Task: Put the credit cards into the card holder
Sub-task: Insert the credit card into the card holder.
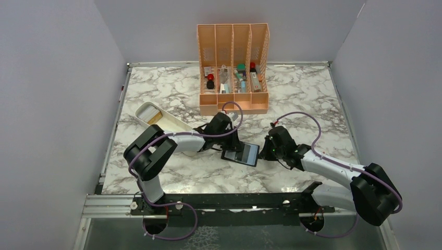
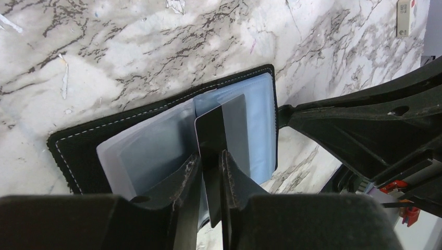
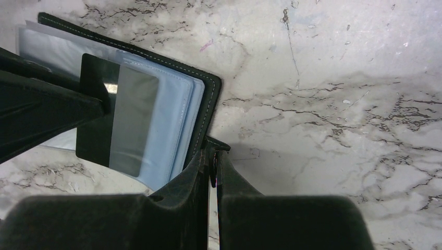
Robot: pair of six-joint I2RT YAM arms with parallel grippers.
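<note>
Clerk: Top external view. Item one, card holder (image 1: 249, 154): black, lying open on the marble table (image 1: 172, 88), near the front middle, between the two grippers.
Checker: Interior?
Clerk: Bluish clear pockets facing up, white stitching round the black cover.
Checker: Item two?
Clerk: Dark card (image 3: 96, 122), one. It rests against the pockets of the leaf that lies to the right in the left wrist view. One half reads black, the other grey. Whether the grey half sits under a pocket, cannot tell.
Checker: Left gripper (image 2: 211, 160)?
Clerk: Fingers a narrow gap apart, one on each side of the dark card's near edge. Whether they press it or stand just off it, cannot tell.
Checker: Right gripper (image 3: 213, 159)?
Clerk: Fingers pressed nearly together, pinching the black cover of the card holder at its edge, on the side away from the left gripper.
Checker: Other stock?
Clerk: White tray (image 1: 174, 125), oblong, on the table beside the left arm, left of the holder. One gold card (image 1: 154, 119) lies inside it, toward its far-left end. Orange organiser (image 1: 233, 108), four slots, upright at the back middle of the table, well apart from the holder. Small items in its slots, too small to name.
</note>
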